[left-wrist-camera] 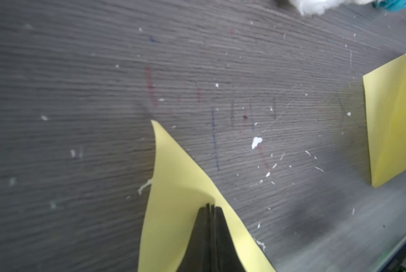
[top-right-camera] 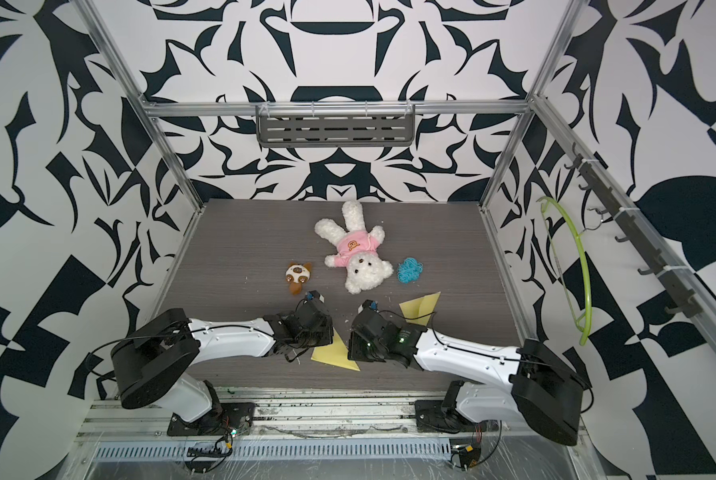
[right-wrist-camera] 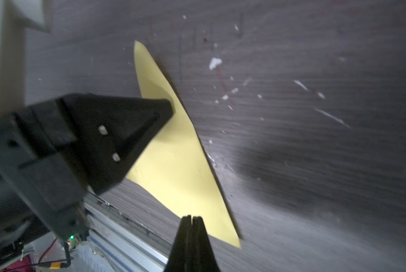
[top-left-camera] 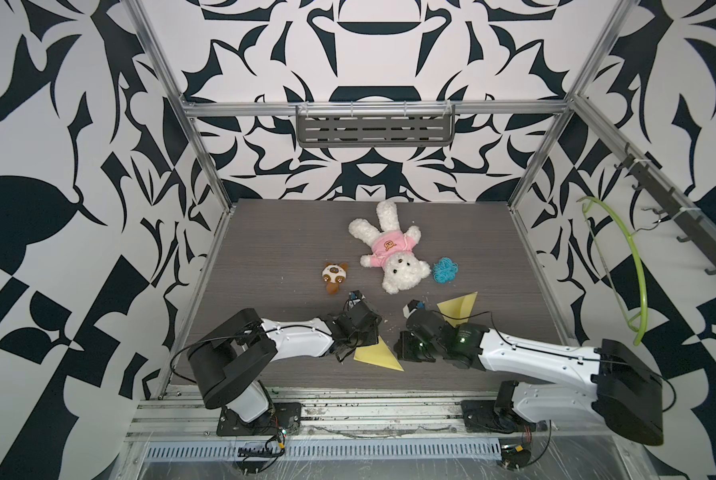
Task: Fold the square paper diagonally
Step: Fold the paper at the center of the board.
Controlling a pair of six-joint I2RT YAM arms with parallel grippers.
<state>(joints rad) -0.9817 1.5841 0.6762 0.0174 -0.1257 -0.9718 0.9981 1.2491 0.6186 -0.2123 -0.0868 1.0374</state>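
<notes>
Two yellow paper sheets are counted on the one table (top-left-camera: pixel 264 232): a near sheet (top-left-camera: pixel 379 356) and a far sheet (top-left-camera: pixel 458 308). Two plush toys are counted: one white bear (top-left-camera: pixel 389 257) in a pink shirt and one small brown-and-white plush (top-left-camera: pixel 334 277). One blue tangled bundle (top-left-camera: pixel 445 271) is counted. Two robot arms are counted, a left arm (top-left-camera: pixel 298 336) and a right arm (top-left-camera: pixel 530 357), and one gripper is fitted to each, so two are counted: the left gripper (left-wrist-camera: pixel 211 207) and the right gripper (right-wrist-camera: pixel 192 217). On the walls, one grey slotted shelf (top-left-camera: pixel 375 129), one hook rail (top-left-camera: pixel 680 214) and one green hanger (top-left-camera: pixel 643 291) are counted.
</notes>
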